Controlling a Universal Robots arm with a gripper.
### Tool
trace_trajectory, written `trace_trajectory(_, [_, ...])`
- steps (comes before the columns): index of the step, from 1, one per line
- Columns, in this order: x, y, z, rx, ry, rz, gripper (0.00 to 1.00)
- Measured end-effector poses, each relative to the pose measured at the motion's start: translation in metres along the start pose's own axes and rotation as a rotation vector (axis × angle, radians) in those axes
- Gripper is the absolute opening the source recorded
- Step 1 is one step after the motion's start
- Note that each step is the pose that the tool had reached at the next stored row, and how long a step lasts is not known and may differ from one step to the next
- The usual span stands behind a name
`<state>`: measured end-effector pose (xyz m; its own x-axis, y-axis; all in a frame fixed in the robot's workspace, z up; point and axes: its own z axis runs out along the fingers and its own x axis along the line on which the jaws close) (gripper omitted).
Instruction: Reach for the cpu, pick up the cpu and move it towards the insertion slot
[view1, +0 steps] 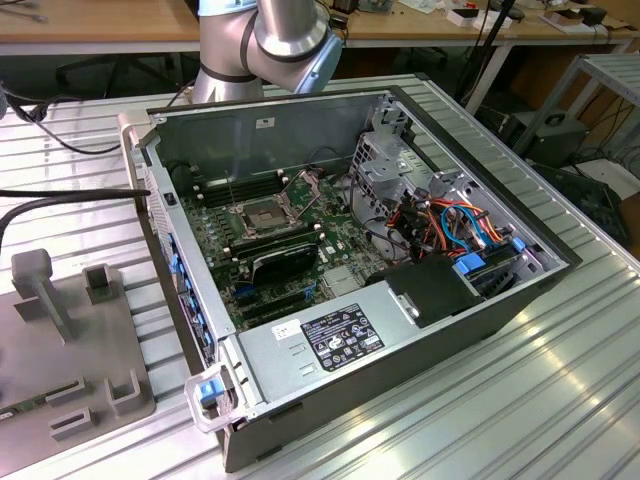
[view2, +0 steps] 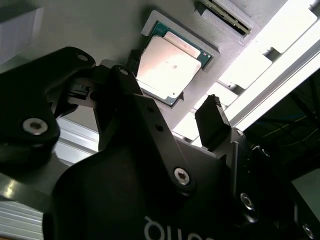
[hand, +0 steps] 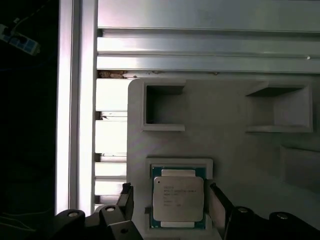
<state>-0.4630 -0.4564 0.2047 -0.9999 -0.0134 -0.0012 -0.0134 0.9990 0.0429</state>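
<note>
first wrist view: end effector (hand: 170, 195) open astride cpu (hand: 178, 199)

Pincer (hand: 170, 196) points downward, jaws spread wide.

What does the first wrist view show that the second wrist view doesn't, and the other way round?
First wrist view: two empty square pockets. Second wrist view: the black screwed housing, close up. Both wrist views: the cpu lying in a nest of the grey holder, with the open gripper either side of it.
</note>
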Motion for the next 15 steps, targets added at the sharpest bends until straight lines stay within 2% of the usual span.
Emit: trace_trajectory(15, [0.0,-0.0001,0.0018,0.0,0.0,0.0,0.71])
